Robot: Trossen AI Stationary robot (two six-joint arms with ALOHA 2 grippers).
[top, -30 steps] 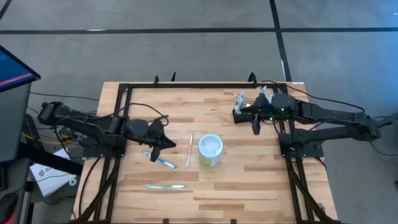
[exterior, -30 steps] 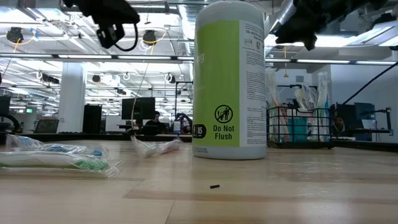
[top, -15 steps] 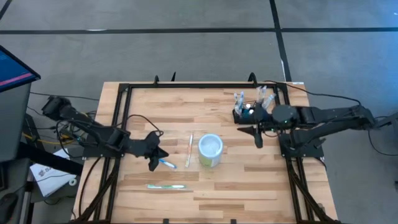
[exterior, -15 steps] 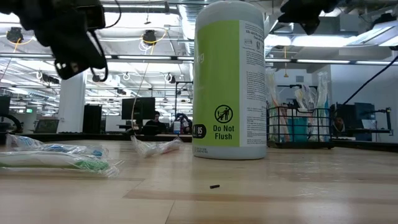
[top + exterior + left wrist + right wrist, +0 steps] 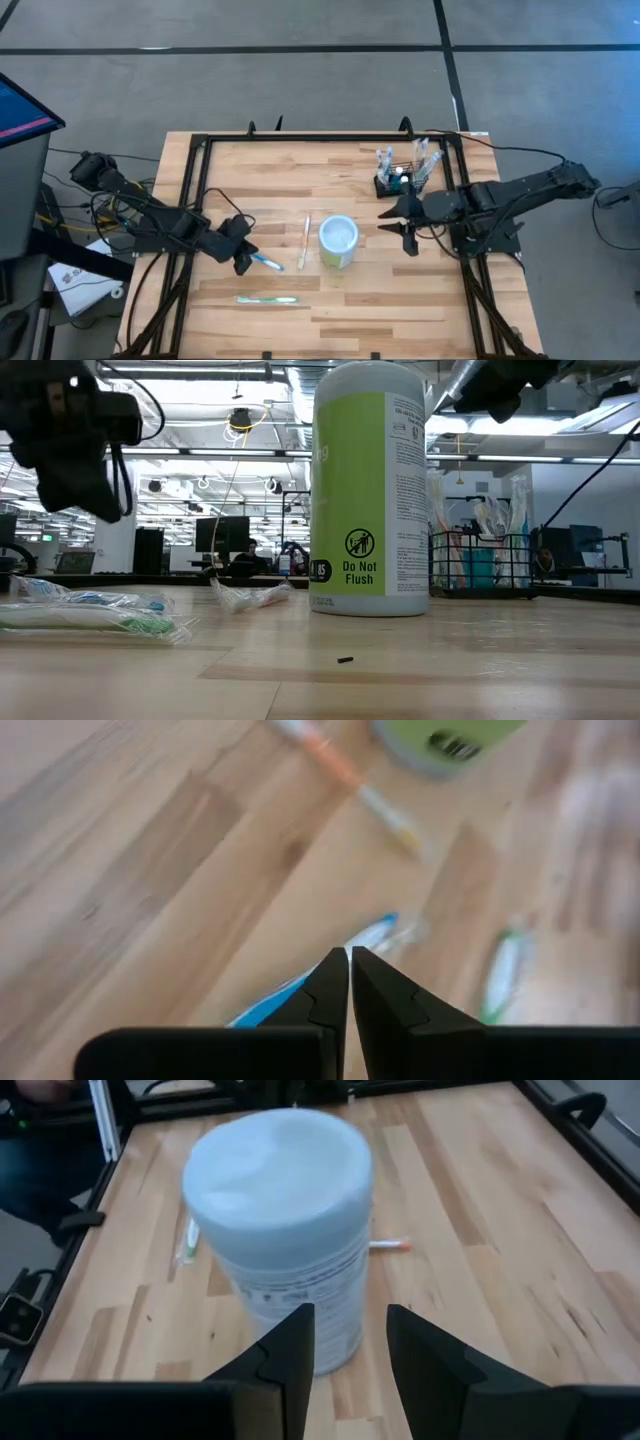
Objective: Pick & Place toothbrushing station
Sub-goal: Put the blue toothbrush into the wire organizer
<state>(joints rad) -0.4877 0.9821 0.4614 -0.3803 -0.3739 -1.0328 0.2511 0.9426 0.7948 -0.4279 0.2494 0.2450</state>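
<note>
- Toothbrushing station [image 5: 402,178], the black wire-mesh basket, sits at about 2 o'clock on the worktop [image 5: 400,290], near the far right corner, already holding several upright wrapped items.
- Three wrapped brushes lie loose: blue toothbrush [image 5: 262,260] at 9 o'clock of the cup [image 5: 338,240], orange-tipped brush [image 5: 304,240] just beside the cup's left, green toothbrush [image 5: 266,299] toward 7 o'clock near the front edge. Judged: partly done, these three left to move.
- Left pincer [image 5: 241,264] is low over the near end of the blue toothbrush, fingers together, nothing clamped as far as shown. Looks like the approach for the next pick; it would need to spread first.
- Right pincer [image 5: 404,233] hangs between cup and basket, at 3 o'clock of the cup, fingers apart and empty.
- Left wrist view alone shows the fingers [image 5: 328,995] pressed shut with the blue brush tip just beyond them.
- Right wrist view shows the gap between its fingers [image 5: 292,1350], aimed at the cup's white lid.
- Low view shows the basket's mesh wall [image 5: 480,565] and contents standing tall, plus the cup's label; high view shows less of both.
- High view gives the layout of all three brushes.
</note>
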